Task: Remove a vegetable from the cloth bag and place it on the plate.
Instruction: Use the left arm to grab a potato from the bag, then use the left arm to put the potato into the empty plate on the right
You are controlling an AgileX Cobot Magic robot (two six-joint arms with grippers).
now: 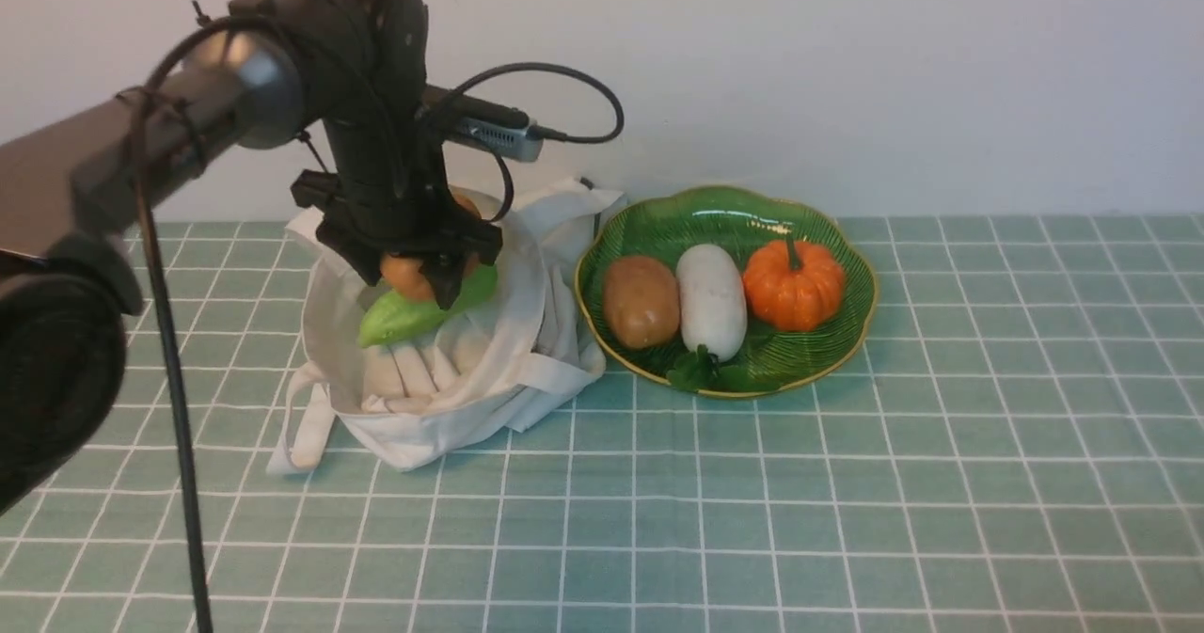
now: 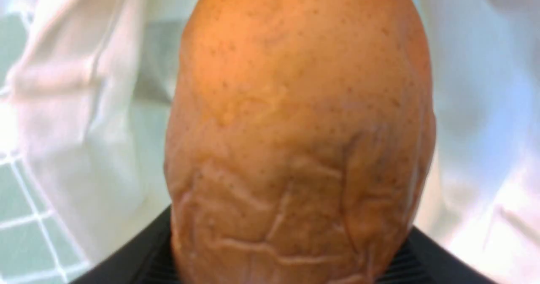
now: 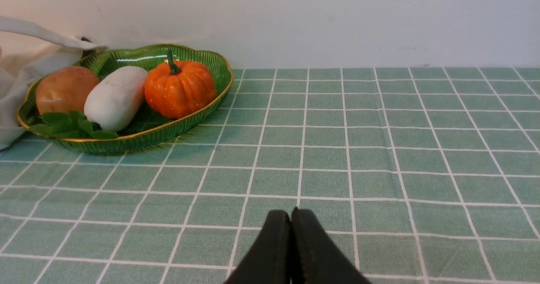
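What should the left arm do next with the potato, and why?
Probably lift straight up first: the left gripper holds the potato low over the cloth bag, close above the green cucumber, and the plate lies to its right.

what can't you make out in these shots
- Front view: the left pincer covers most of the potato and the opening of the cloth bag.
- Left wrist view: the potato fills the picture; the cloth bag behind is blurred.
- Right wrist view: the picture edge cuts off the right pincer.
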